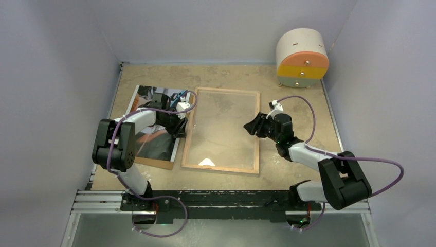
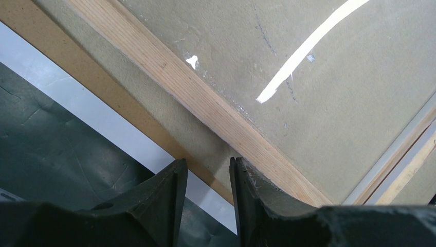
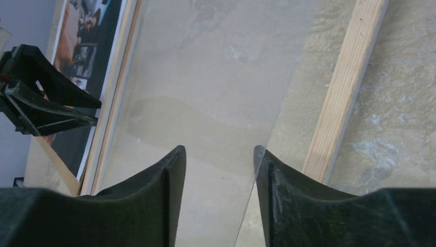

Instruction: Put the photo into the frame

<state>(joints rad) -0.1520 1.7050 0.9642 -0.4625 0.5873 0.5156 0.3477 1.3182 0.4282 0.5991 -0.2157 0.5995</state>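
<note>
The tan counter carries everything. At its centre lies the frame, flat, wood-coloured rear face up, with the counter showing through its glass pane. At 9 o'clock from the frame, just beside its left rail, the photo lies picture-side up on a brown hardboard sheet, whose edge shows past the photo at 6 o'clock. A round drawer unit stands well apart, at 1 o'clock in the far corner.

The left pincer hangs low over the seam between the frame's left rail and the photo's right edge. Its fingers are narrow and nothing seems to be between them. The right pincer sits at 3 o'clock on the frame, just inside the right rail. It is moderately wide and holds nothing that I can make out. The pane's edge runs close by its right finger, but whether they touch I cannot tell.

The task looks early. The frame appears ready to load, rear up with no backing on it, but the photo is wholly outside it. Left to do, as I judge it: pick up the photo's edge, carry it toward 3 o'clock and lay it on the glass, square within the rails.
</note>
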